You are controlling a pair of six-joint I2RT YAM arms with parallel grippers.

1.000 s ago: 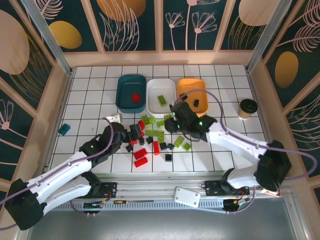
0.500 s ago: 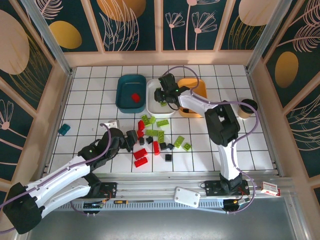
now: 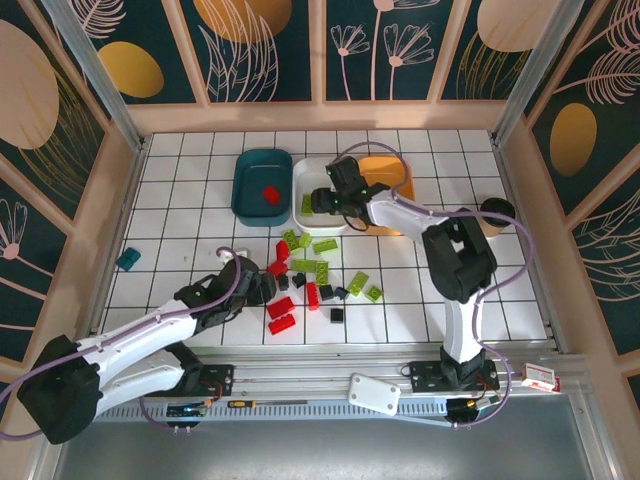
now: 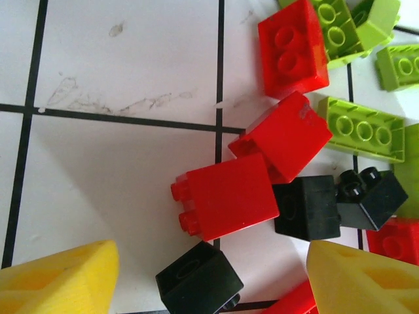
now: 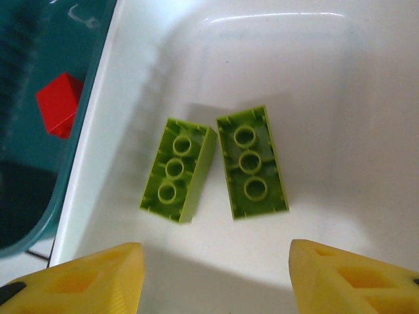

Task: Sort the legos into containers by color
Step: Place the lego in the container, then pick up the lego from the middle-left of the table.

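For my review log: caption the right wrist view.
Open right end effector over two lime green legos in the white tray.

Red, black and lime legos (image 4: pixel 226 196) clustered on white gridded counter (image 4: pixel 118 98), above wide-spread, yellow-tipped left hand (image 4: pixel 209 281).

Glossy plastic legos (image 4: pixel 226 199) on scuffed matt table (image 4: pixel 118 85).

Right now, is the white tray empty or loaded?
Loaded: two lime green bricks lie side by side, studs down, in the white tray.
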